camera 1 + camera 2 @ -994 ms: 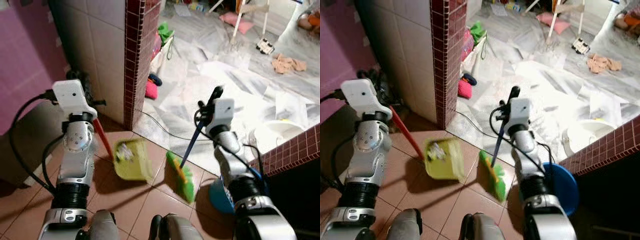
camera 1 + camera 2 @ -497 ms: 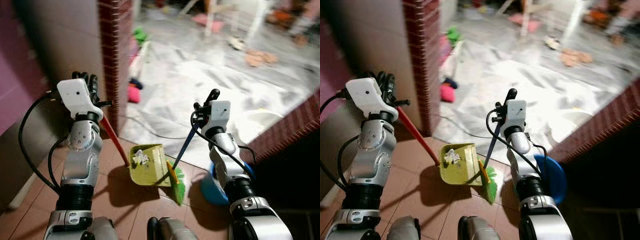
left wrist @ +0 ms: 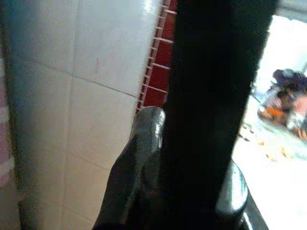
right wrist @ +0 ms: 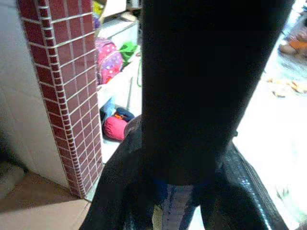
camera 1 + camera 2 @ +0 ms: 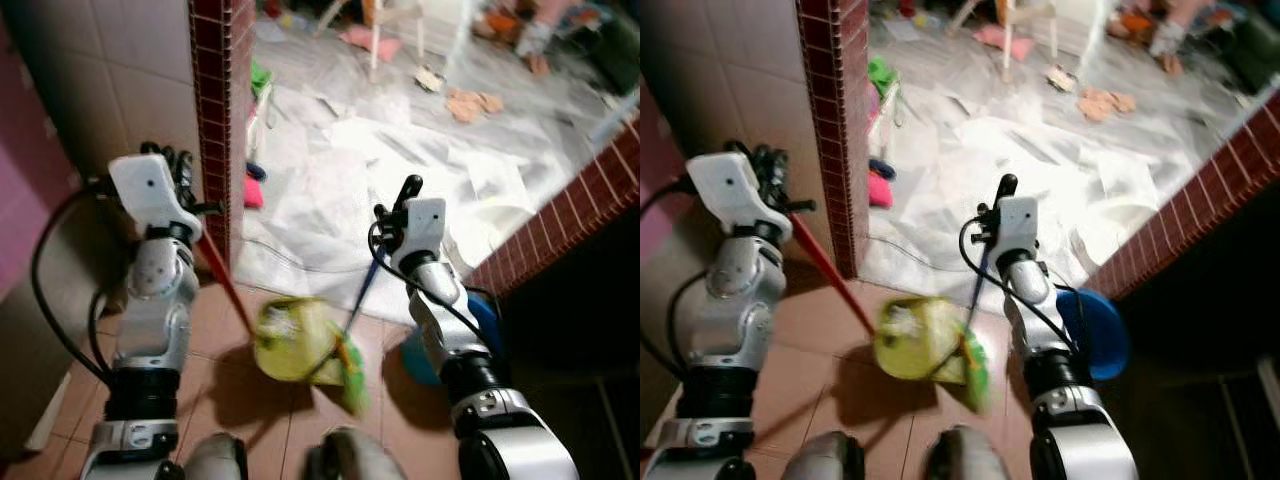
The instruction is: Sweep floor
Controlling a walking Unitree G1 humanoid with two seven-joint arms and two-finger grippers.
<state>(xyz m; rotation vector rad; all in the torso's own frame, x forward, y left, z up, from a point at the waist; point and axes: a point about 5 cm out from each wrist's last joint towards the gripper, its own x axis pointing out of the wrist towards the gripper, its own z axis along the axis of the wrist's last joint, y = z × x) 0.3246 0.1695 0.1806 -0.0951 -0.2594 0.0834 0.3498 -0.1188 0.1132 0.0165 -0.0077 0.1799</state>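
Broom (image 5: 352, 352) looking light but floppy at the bristles, right end effector (image 5: 392, 232) clamped high on its handle; left end effector (image 5: 182, 195) gripping dustpan (image 5: 292, 340) handle beside brick pillar (image 5: 210, 110).

The dustpan (image 5: 293, 340) is held just above the tiled floor (image 5: 240, 410) in front of the robot, with the broom head (image 5: 350, 362) touching its right edge. A brick pillar (image 5: 212, 110) stands behind and to the left, a bucket (image 5: 480, 325) sits right of the broom, and a low brick wall (image 5: 560, 215) runs behind the bucket.
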